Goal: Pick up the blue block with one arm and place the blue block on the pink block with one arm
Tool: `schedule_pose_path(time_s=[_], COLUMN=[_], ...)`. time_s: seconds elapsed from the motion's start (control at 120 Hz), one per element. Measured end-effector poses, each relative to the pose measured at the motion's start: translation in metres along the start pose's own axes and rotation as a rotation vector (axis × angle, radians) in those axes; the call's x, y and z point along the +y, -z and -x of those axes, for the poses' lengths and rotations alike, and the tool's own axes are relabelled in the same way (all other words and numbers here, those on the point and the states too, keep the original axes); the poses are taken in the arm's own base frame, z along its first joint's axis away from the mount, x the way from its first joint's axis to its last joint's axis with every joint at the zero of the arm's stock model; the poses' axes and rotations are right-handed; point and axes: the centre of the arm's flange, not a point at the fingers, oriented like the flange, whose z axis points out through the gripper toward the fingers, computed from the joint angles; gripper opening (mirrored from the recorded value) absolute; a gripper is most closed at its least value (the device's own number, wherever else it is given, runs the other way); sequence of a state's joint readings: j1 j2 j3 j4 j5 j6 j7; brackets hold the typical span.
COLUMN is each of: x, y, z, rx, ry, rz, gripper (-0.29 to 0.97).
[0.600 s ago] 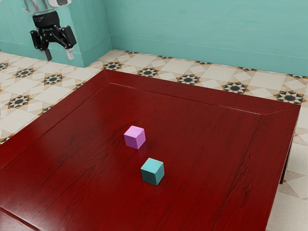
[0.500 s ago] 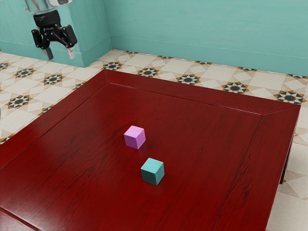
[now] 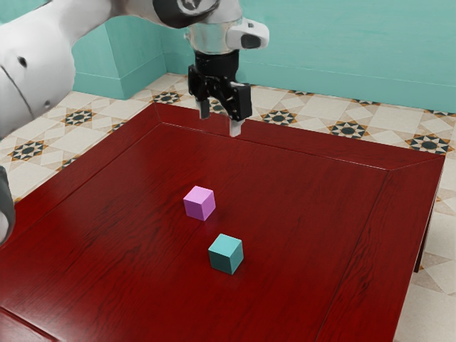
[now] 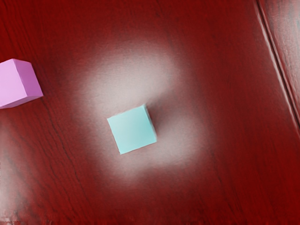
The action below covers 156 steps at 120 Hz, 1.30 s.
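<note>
Dark red wood spreads beneath your gripper [image 3: 219, 122], which hangs high over the table [image 3: 335, 214] with its two black fingers parted and nothing between them, a released hand poised for a first grasp. The white arm [image 3: 43, 64] sweeps in from the exterior view's left to carry it there. You find the blue block [image 3: 226, 254] resting flat on the tabletop toward the near side of the exterior view, untouched and well below the hand. The pink block [image 3: 199, 203] sits near it, a little farther back and toward the exterior view's left, with bare wood between the two. Through the wrist camera the blue block [image 4: 132, 129] lies close to the middle of the picture, its top face turned at a slight angle. That suggests the hand is held roughly overhead, so a straight descent would bring the fingers down around it. The pink block [image 4: 16, 83] shows off to one side, clear of that path. Judged from this layout, the task stands at its start: nothing lifted, nothing stacked. Your next move looks like a lowering, probably with a small wrist turn so the pads meet two opposite flat faces rather than corners. The gap between the blocks leaves room for a finger, though a careless approach on that side could nudge the pink one
</note>
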<state>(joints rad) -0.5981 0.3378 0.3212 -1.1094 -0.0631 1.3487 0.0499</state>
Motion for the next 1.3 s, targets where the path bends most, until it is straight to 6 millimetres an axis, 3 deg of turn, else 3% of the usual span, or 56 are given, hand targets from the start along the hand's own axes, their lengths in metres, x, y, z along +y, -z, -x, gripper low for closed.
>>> schedule_pose_path(time_s=[0.05,0.1,0.175,0.433,0.6,0.783,0.908,1.3], x=[0.018,0.034,0.045,0.017,-0.002,-0.022,-0.034,-0.040], y=[-0.050,-0.084,-0.109,-0.178,-0.208,-0.258,-0.276,-0.320], z=[-0.011,-0.010,-0.001,-0.002,-0.018,-0.024,-0.020,-0.015], rx=[-0.070,-0.096,-0.096,-0.060,0.035,0.055,0.071,0.092], ry=[-0.008,-0.018,-0.013,0.121,0.151,0.179,0.191,0.168], rz=[-0.002,-0.002,-0.005,0.090,0.104,0.111,0.119,0.101], gripper=[0.68,0.68,0.68,0.68,0.68,0.68,0.68,0.68])
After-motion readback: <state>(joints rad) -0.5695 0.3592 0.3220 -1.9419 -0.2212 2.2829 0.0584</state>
